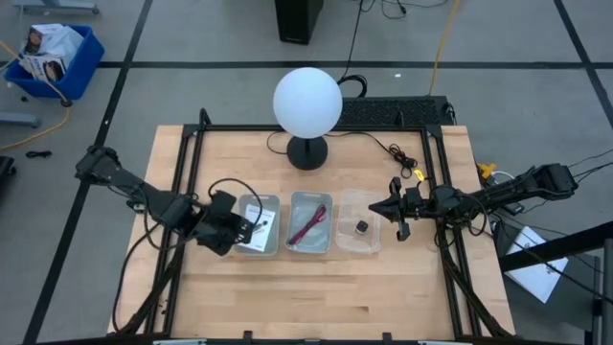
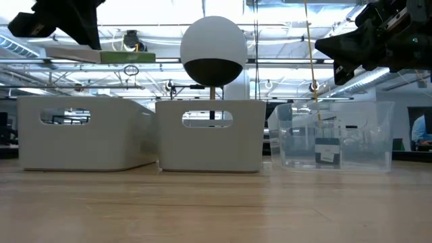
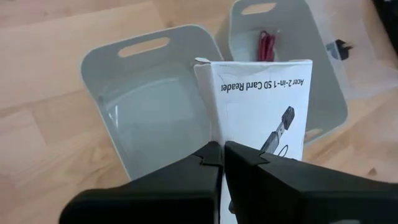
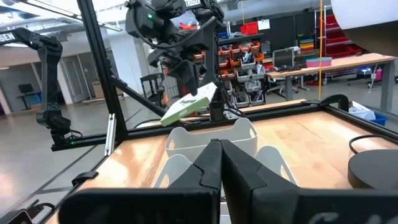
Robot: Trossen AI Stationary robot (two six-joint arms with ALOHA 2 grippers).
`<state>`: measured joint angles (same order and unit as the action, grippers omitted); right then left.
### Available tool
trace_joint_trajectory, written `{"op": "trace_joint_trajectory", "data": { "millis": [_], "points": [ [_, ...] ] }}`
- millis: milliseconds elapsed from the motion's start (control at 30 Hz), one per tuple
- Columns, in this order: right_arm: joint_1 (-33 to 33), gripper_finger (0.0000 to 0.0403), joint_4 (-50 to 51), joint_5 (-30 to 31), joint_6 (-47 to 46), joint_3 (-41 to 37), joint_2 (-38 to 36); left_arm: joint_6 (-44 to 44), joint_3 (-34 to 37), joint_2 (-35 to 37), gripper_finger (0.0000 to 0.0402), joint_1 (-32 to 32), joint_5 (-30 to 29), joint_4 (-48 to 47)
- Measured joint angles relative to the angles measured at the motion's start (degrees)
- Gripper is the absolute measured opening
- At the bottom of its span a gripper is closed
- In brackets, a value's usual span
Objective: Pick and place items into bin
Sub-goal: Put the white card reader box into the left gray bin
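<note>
My left gripper (image 3: 222, 155) is shut on the white card (image 3: 261, 106), a flat pack printed "Acer 2-in-1 SD Card Reader" with a black stick pictured on it. It holds the card in the air over the left grey bin (image 1: 259, 226), above the rim in the low view (image 2: 101, 56). The dark red cord bundle (image 1: 308, 224) lies in the middle grey bin. The tiny black cube (image 1: 362, 227) sits in the clear bin (image 1: 358, 240). My right gripper (image 1: 390, 207) hangs shut above the table at the clear bin's right side, holding nothing. My left gripper pinches the card between its two fingers at the card's long edge, around its middle. The fingers come from the table's left side, slanting down. The card is lifted clear and lies nearly flat, reaching out over the left bin's opening.
A lamp with a white globe (image 1: 306, 102) and a black round foot stands behind the bins. Black frame rails (image 1: 187, 192) run along both sides of the wooden table, with cables near the far right. Bare wood lies in front of the three bins.
</note>
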<state>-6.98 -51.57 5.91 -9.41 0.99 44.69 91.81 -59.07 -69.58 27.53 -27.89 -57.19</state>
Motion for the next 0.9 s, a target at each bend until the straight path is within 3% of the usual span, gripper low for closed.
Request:
{"op": "trace_joint_trajectory", "data": {
  "millis": [433,900],
  "points": [
    [0.00,0.0000,-0.03,0.00,-0.16,-0.02,-0.02,-2.51,0.00,-2.05,0.0007,-9.71,7.18,-3.61],
    [0.02,0.0000,-0.41,0.00,0.64,-0.01,-0.02,-7.79,-0.02,-10.25,0.0006,-14.73,12.93,-2.71]
  ]
}}
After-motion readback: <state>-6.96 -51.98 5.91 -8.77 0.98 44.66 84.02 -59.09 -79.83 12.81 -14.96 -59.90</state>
